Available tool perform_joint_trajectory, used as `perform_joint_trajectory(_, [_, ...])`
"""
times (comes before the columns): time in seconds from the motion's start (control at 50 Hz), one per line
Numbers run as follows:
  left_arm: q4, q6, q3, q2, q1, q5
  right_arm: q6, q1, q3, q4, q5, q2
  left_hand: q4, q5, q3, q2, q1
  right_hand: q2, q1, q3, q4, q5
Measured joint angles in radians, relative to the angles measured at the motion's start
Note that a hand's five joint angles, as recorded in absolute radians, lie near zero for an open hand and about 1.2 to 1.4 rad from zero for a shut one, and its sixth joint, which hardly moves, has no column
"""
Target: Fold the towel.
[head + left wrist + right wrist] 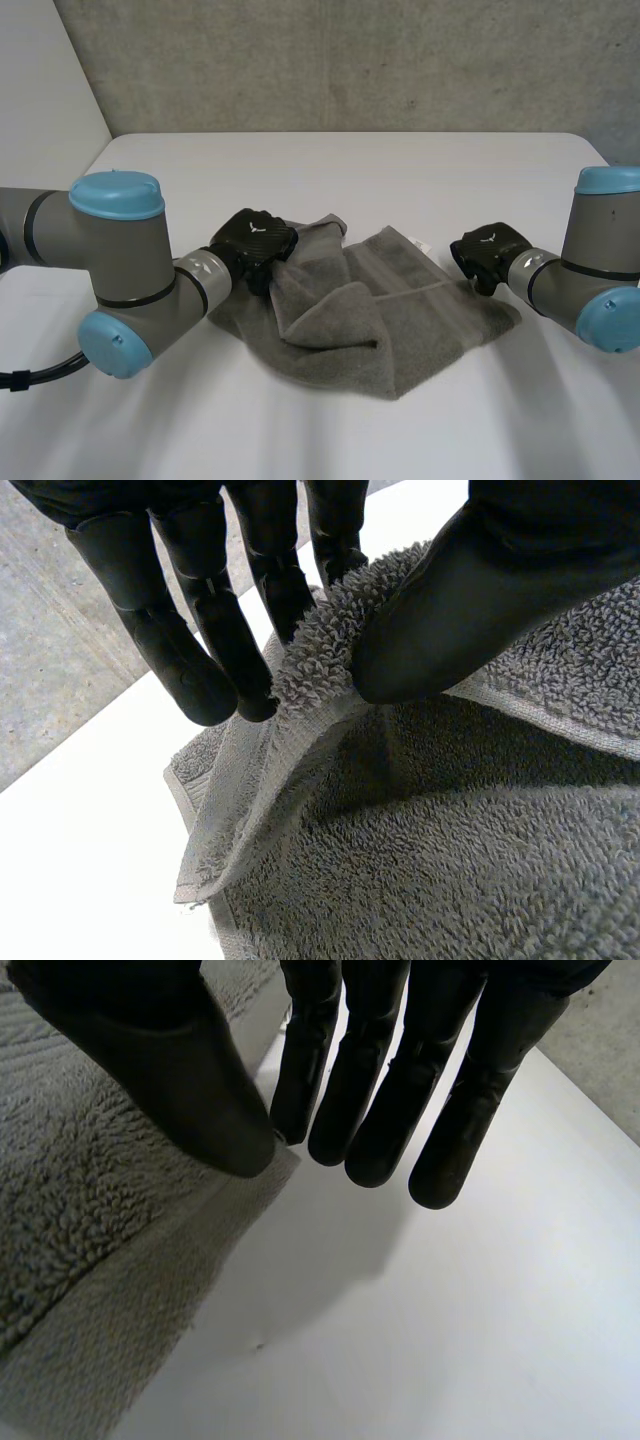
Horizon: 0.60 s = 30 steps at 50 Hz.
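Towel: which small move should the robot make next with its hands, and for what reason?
Probably the right hand should close on the edge of the towel beside it. The left hand pinches a raised edge between thumb and fingers, while the right hand's fingers are straight next to the towel's edge and hold nothing. The towel lies crumpled.

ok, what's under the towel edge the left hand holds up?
Left hand pinches the towel edge up. Under the raised fold a lower towel layer lies flat, in shadow. The table beneath that layer is covered, so anything there can't be seen.
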Motion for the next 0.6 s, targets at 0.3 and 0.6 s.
perform_joint_trajectory(0.3, [0.003,-0.012,0.001,0.017,0.009,0.000,0.098,0.002,0.022,0.001,-0.105,-0.048,0.000,0.000,0.000,0.000,0.002,0.155,0.159,0.160,0.164,0.169])
perform_joint_trajectory(0.6, [0.006,-0.042,-0.001,0.026,0.015,0.000,0.127,0.004,0.053,0.005,-0.144,-0.055,0.000,0.000,0.000,0.000,0.004,-0.576,-0.596,-0.582,-0.580,-0.623])
